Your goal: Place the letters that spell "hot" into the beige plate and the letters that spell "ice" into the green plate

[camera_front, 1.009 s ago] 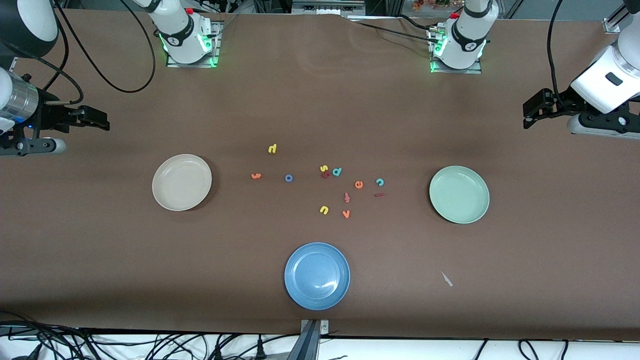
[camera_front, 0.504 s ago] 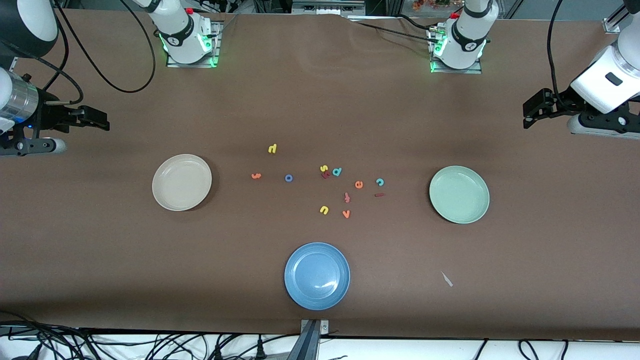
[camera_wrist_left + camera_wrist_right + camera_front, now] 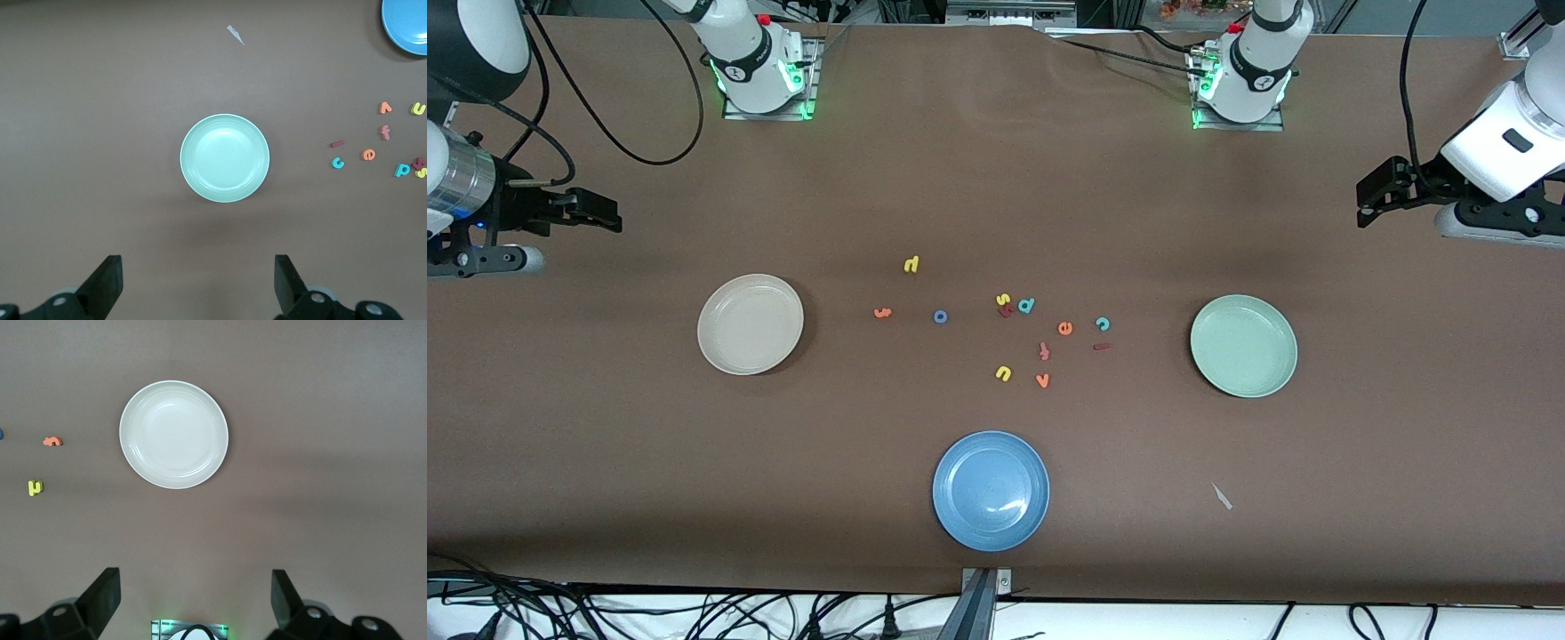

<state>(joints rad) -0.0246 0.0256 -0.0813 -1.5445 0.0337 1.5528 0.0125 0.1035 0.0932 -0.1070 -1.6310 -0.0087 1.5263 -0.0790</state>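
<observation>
**Lookalike letters could spoil both plates**

While both pairs of fingers stand spread wide and empty, the left gripper (image 3: 193, 283) waits high over the left arm's end of the table and the right gripper (image 3: 193, 600) over the right arm's end. Trouble, I'd guess, lies in the crowding: the teal c (image 3: 1103, 324), orange e (image 3: 1065, 328) and dark red i (image 3: 1102, 347) sit near a teal d (image 3: 1026, 305) and orange v (image 3: 1042, 380), easy to mistake. The yellow h (image 3: 911, 264) and blue o (image 3: 940, 316) lie apart, toward the beige plate (image 3: 729, 351). The green plate (image 3: 1267, 378) holds nothing. All are tiny and flat, so a pinch may slip.
</observation>
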